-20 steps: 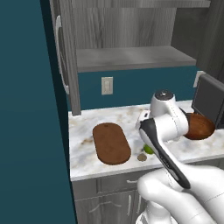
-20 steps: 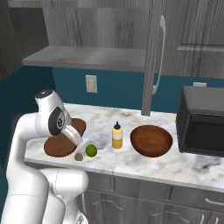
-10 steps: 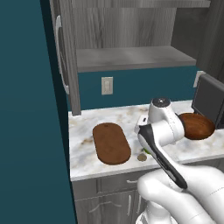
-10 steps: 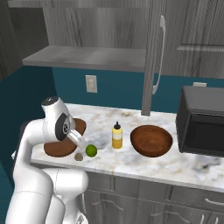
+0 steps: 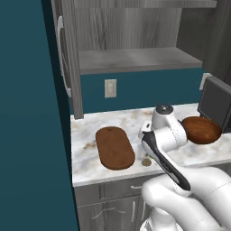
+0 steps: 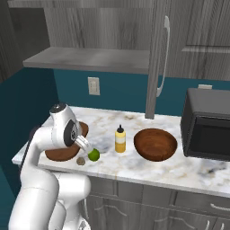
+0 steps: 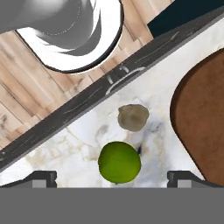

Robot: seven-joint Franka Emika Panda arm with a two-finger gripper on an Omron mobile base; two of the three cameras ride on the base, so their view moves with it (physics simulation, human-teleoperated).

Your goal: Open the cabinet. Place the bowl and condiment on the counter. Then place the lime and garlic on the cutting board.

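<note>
Lime (image 7: 119,162): smooth bright green ball on the surface (image 7: 65,151), midway between the two finger tips and just ahead of them, touching neither. Its lower edge is visible near the bottom of the hand view. From the right base view the lime (image 6: 93,154) sits just past the fingers (image 6: 85,144), near the front edge of the surface.

Garlic (image 7: 133,117): dull tan, lumpy bulb, just beyond the lime along the fingers' line, a narrow gap between them. In the left base view the garlic (image 5: 146,162) shows beside the arm; the lime is hidden there behind the arm.

Cutting board (image 7: 201,118): dark brown wood, rounded end, to one side of the fingers, cut off by the frame edge.

Fingers stand wide apart, holding nothing; tips barely visible as dark stubs.

Arm folded low over the front of the surface, wrist bent downward.

Farther out: yellow condiment (image 6: 120,139) with black cap upright on the marble surface; round reddish-brown bowl (image 6: 155,144) beyond it. Cabinet (image 6: 158,58) door stands open, grey shelf bare.
</note>
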